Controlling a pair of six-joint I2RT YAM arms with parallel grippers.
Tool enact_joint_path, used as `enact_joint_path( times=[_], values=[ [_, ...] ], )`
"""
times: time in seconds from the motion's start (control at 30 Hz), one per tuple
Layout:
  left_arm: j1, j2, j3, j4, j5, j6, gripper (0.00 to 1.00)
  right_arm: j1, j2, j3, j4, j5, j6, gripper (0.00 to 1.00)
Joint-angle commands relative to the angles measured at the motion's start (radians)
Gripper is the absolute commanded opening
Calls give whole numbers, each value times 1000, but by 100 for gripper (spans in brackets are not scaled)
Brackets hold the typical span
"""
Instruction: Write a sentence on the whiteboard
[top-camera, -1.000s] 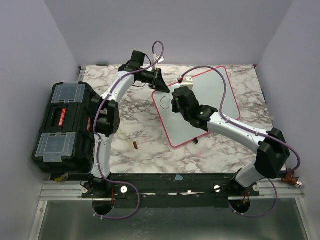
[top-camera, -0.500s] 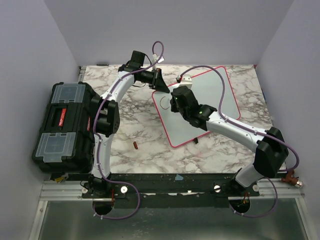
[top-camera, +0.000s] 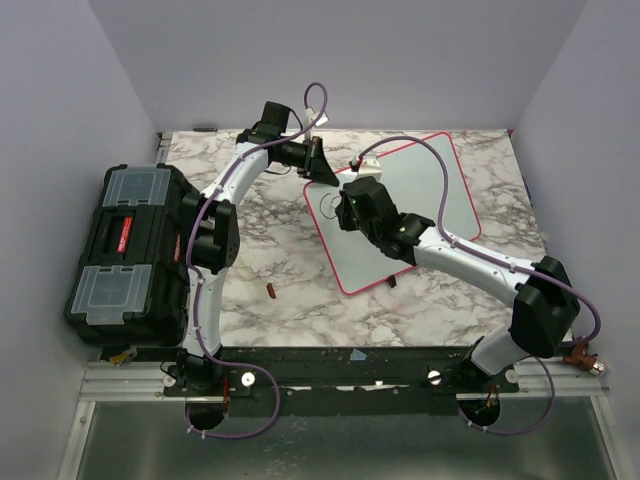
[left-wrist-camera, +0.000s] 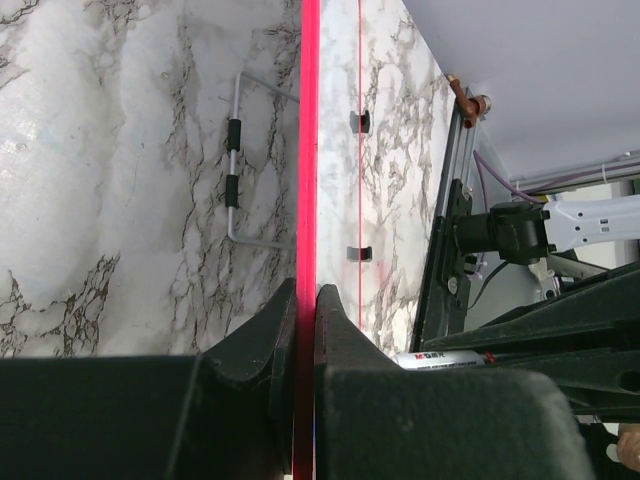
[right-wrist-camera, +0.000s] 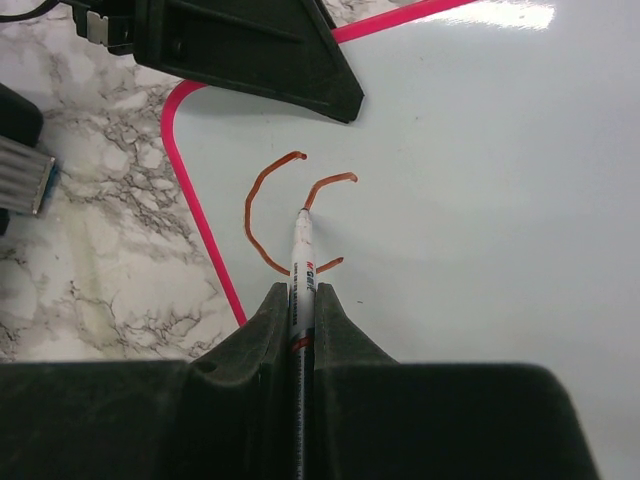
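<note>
At far left of the overhead view, the black toolbox (top-camera: 130, 255) sits on the desk (top-camera: 280, 270), apart from the board. Upper centre, the left pincer (top-camera: 318, 165) is clenched on the pink rim of the whiteboard (top-camera: 415, 180), evidently to steady it against writing pressure. Right of it, the right pincer (right-wrist-camera: 300, 300) grasps a marker (right-wrist-camera: 302, 245), jaws nearly closed around the barrel and the tip touching the board. The sentence (right-wrist-camera: 251, 205) is barely begun: a "C" and part of a second letter near the board's left corner.

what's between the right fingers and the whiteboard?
A marker, clamped between the right fingers, its tip meeting the whiteboard at the second red-brown stroke. The right wrist view shows it.
</note>
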Motion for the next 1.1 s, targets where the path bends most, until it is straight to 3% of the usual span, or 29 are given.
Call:
enact_joint_path(
  times=[0.0,0.13,0.63,1.07],
  values=[
    [-16,-20,-14,31,-29,116,0,3,7,-14,-63,-41,15,1],
    [-16,-21,-13,31,-30,116,0,3,24,9,-100,-77,10,1],
    [-16,-21,-15,28,-35,116,0,2,81,79,-225,42,23,1],
    [-16,-21,-13,28,-35,116,0,2,83,116,-228,84,-1,1]
  ],
)
